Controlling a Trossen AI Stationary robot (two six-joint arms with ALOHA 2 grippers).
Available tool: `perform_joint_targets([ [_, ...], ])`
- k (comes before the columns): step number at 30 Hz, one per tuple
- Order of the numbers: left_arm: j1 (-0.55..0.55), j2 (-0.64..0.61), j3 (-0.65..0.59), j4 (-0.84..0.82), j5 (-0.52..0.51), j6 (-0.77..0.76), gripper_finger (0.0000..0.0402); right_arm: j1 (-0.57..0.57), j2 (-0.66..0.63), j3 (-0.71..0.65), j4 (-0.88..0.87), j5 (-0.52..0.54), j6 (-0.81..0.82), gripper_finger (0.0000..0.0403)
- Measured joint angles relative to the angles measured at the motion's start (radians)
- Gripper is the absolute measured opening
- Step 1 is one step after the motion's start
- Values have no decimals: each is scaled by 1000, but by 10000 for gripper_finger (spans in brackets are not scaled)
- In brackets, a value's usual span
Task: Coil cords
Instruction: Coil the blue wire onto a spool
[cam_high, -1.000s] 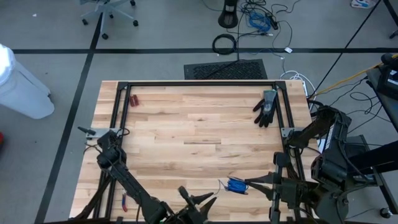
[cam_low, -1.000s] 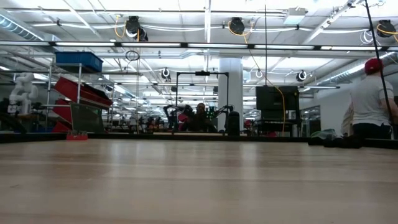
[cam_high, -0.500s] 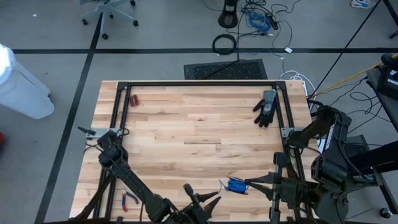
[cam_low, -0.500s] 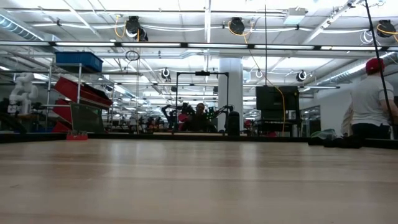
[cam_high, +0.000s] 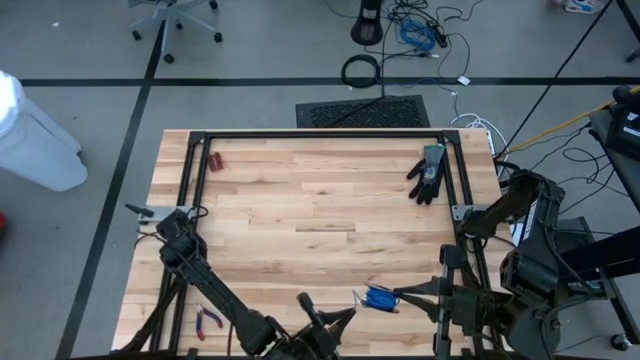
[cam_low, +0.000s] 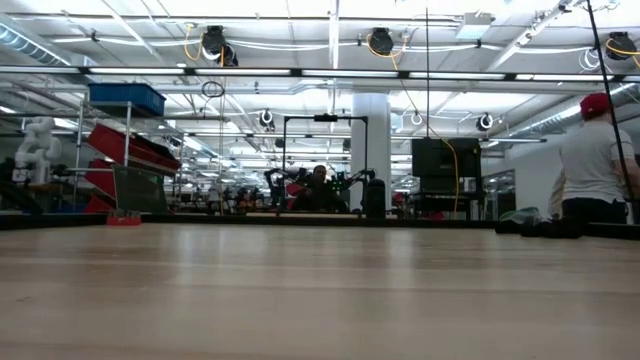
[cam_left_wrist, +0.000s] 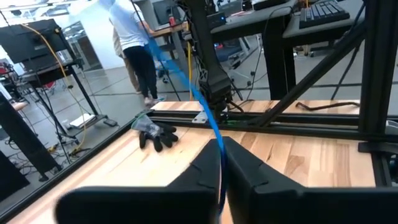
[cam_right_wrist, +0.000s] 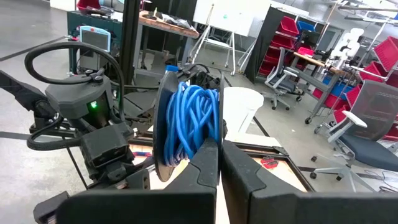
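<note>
The cord is thin and blue. Most of it is wound into a small coil (cam_high: 380, 297) near the table's near edge, and my right gripper (cam_high: 400, 295) is shut on the rim of the coil's spool. One loose strand (cam_left_wrist: 186, 81) leads off from the coil. My left gripper (cam_high: 338, 318), just left of the coil, is shut on that strand (cam_left_wrist: 222, 152). Both grippers point about level and face each other above the tabletop. My left gripper pinches a single strand of the cord (cam_left_wrist: 218, 140) between its two fingers, coming in level from the table's left. The strand runs on in a curve past the fingertips, clear of the table. My right gripper pinches the spool's rim between its two fingers, coming in level from the table's right. The coil stands upright above the fingers, lifted clear of the table.
A black glove (cam_high: 428, 172) lies at the far right inside the black frame (cam_high: 320, 135). Small red-handled pliers (cam_high: 207, 320) lie near the left arm, and a small red thing (cam_high: 214, 160) lies at the far left. A person (cam_low: 595, 160) stands beyond the table.
My left gripper's fingers have drawn together on the strand. The coil and my right gripper have kept still.
</note>
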Motion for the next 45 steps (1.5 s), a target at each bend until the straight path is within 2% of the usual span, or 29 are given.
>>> perform_joint_targets([
  [3, 0, 0, 0, 0, -3, 0, 6, 0, 0, 0, 0, 0, 0, 0],
  [13, 44, 0, 0, 0, 0, -2, 3, -9, 0, 0, 0, 5, 32, 0],
  [22, 130, 0, 0, 63, 130, -3, 2, -74, 20, 0, 1, 56, 75, 0],
  [30, 138, 0, 0, 152, 163, 38, 1, -145, 78, 0, -3, 114, 78, 0],
  [35, 118, -2, 0, 178, 164, 77, 1, -180, 126, 0, -8, 118, 79, 0],
  [38, 104, -2, 0, 239, 157, 151, 1, -191, 157, 0, -18, 117, 79, 0],
  [45, 36, -10, 32, 306, 56, 320, 1, -190, 178, 0, -139, 111, 201, 0],
])
